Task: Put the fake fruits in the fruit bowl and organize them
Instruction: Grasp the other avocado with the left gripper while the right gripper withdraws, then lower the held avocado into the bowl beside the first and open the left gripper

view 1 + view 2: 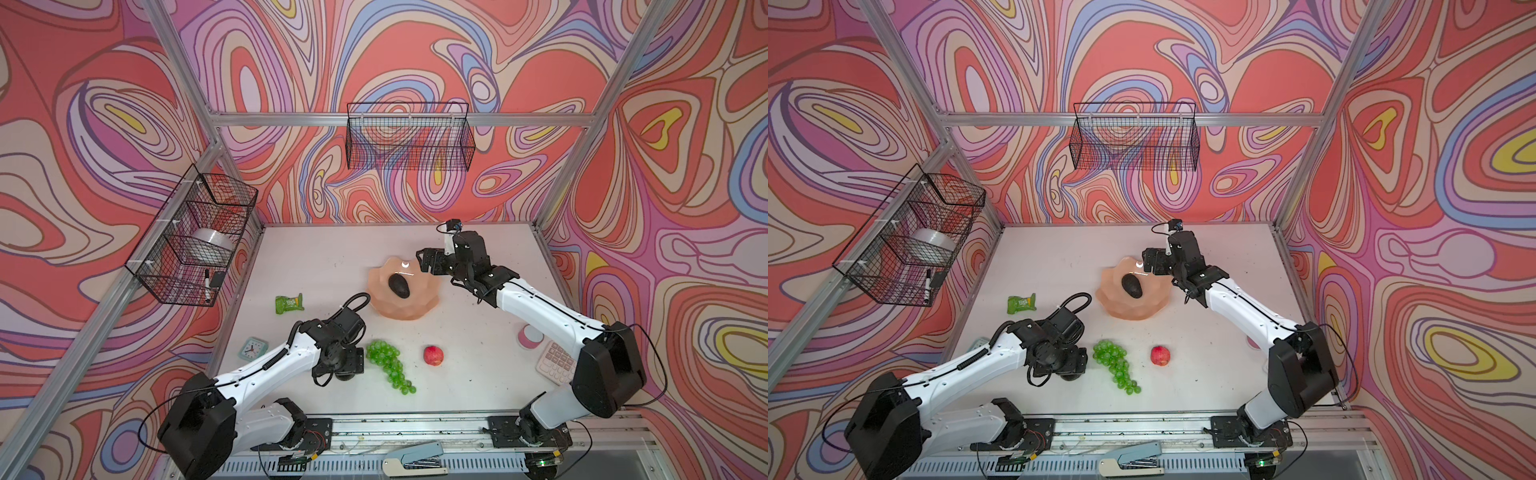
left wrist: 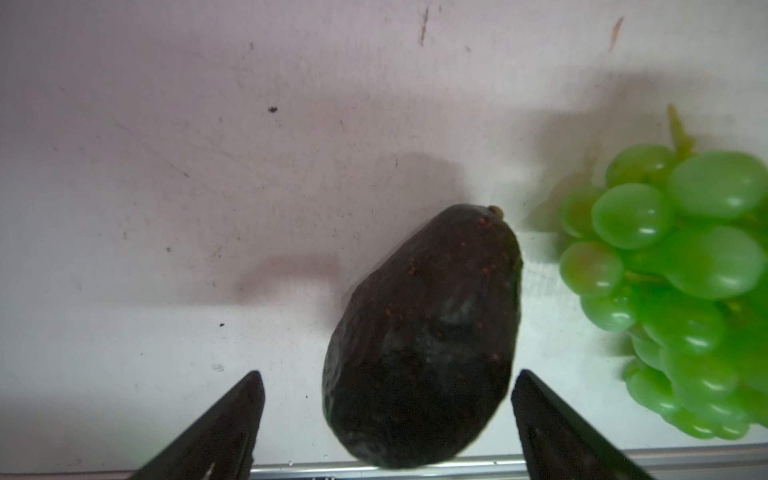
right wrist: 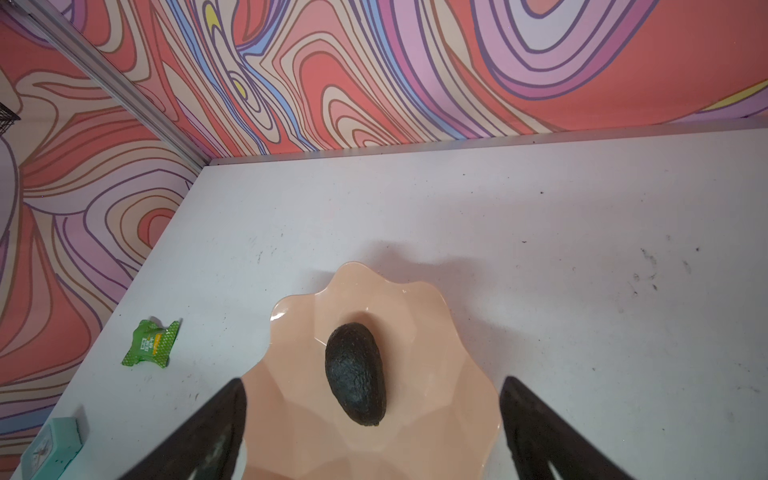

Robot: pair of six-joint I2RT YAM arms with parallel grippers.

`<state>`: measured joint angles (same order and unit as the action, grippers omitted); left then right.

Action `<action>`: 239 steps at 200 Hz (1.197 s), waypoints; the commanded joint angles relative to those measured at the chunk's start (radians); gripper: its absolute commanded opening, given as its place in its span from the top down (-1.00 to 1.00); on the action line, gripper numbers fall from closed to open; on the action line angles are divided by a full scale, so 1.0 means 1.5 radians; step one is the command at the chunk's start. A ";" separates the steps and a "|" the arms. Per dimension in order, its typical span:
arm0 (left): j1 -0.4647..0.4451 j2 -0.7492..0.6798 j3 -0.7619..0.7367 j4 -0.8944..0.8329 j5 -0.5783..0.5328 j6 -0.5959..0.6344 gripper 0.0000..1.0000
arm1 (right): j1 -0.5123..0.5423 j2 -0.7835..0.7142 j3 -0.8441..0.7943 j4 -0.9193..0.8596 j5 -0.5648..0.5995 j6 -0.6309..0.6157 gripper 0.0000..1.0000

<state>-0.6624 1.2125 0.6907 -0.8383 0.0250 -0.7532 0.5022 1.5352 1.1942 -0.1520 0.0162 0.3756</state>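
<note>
The peach-pink fruit bowl [image 1: 415, 307] [image 1: 1142, 309] [image 3: 415, 419] stands mid-table and holds one dark avocado [image 1: 399, 286] [image 1: 1132, 286] [image 3: 355, 374]. My right gripper [image 1: 426, 264] [image 3: 372, 379] hovers open over the bowl's far right rim, nothing between its fingers. A second avocado [image 2: 424, 345] lies on the table between the fingers of my open left gripper [image 2: 388, 374] [image 1: 345, 372], with a gap on each side. In both top views that arm largely hides it. Green grapes [image 1: 388, 365] [image 1: 1115, 365] [image 2: 685, 270] lie just right of it. A red apple [image 1: 433, 355] [image 1: 1160, 356] sits further right.
A green packet [image 1: 289, 303] [image 3: 151, 343] and a teal clock [image 1: 252, 348] lie at the left. A pink tape roll [image 1: 530, 336] and a calculator [image 1: 557, 362] sit under the right arm. A stapler [image 1: 415, 459] rests past the front rail. Black wire baskets [image 1: 409, 137] [image 1: 195, 237] hang on the walls.
</note>
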 commanded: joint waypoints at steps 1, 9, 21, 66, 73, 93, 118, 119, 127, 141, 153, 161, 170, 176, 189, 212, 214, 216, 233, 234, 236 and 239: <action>-0.004 0.014 -0.007 0.042 -0.018 -0.014 -0.83 | -0.005 -0.012 -0.014 0.011 -0.011 0.000 -0.97; -0.003 0.019 -0.012 0.057 -0.018 -0.012 -0.79 | -0.006 -0.011 -0.014 0.012 -0.011 0.000 -0.96; -0.003 0.028 -0.015 0.069 -0.015 -0.013 -0.67 | -0.006 -0.010 -0.013 0.011 -0.011 -0.001 -0.97; -0.003 -0.010 -0.017 0.045 -0.006 -0.010 -0.13 | -0.007 -0.012 -0.016 0.014 -0.013 0.002 -0.96; -0.003 -0.028 -0.010 0.031 -0.005 -0.007 -0.07 | -0.008 -0.011 -0.017 0.016 -0.013 0.004 -0.96; -0.003 -0.087 0.040 -0.035 -0.032 0.006 0.04 | -0.008 -0.005 -0.019 0.027 -0.020 0.017 -0.96; -0.003 -0.139 0.123 -0.060 -0.061 0.033 0.04 | -0.009 0.003 -0.022 0.042 -0.041 0.033 -0.97; -0.004 -0.140 0.125 -0.059 -0.062 0.034 0.05 | -0.009 0.003 -0.022 0.041 -0.041 0.034 -0.96; -0.004 -0.138 0.145 -0.037 -0.070 0.041 0.04 | -0.009 0.004 -0.022 0.042 -0.041 0.035 -0.96; -0.002 -0.105 0.176 0.015 -0.074 0.059 0.04 | -0.010 0.000 -0.026 0.044 -0.040 0.038 -0.96; -0.001 -0.048 0.215 0.050 -0.075 0.072 0.04 | -0.012 -0.008 -0.029 0.041 -0.038 0.037 -0.97; -0.001 -0.002 0.247 0.067 -0.075 0.081 0.03 | -0.014 -0.015 -0.034 0.039 -0.037 0.037 -0.96; -0.001 0.049 0.284 0.089 -0.067 0.089 0.04 | -0.013 -0.027 -0.045 0.042 -0.034 0.039 -0.96; -0.001 0.083 0.309 0.104 -0.064 0.093 0.04 | -0.013 -0.035 -0.054 0.045 -0.035 0.041 -0.96; 0.000 0.148 0.364 0.120 -0.067 0.100 0.03 | -0.014 -0.051 -0.070 0.047 -0.033 0.046 -0.96; 0.005 0.253 0.443 0.123 -0.051 0.103 0.05 | -0.013 -0.081 -0.099 0.045 -0.026 0.054 -0.96; 0.005 0.259 0.447 0.124 -0.048 0.103 0.04 | -0.014 -0.082 -0.100 0.044 -0.025 0.055 -0.96; 0.005 0.266 0.450 0.126 -0.047 0.102 0.04 | -0.013 -0.086 -0.103 0.043 -0.026 0.055 -0.96; 0.007 0.312 0.460 0.152 -0.039 0.086 0.04 | -0.014 -0.108 -0.118 0.033 -0.031 0.061 -0.96; 0.007 0.314 0.461 0.154 -0.039 0.085 0.04 | -0.013 -0.109 -0.119 0.032 -0.032 0.062 -0.96; 0.007 0.319 0.461 0.158 -0.038 0.082 0.05 | -0.013 -0.111 -0.121 0.031 -0.033 0.062 -0.96; 0.009 0.325 0.461 0.162 -0.038 0.077 0.04 | -0.013 -0.115 -0.123 0.028 -0.033 0.063 -0.96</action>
<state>-0.6598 1.6405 1.3518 -0.6460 -0.0460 -0.6144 0.4854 1.4181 1.0382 -0.0990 -0.0334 0.4488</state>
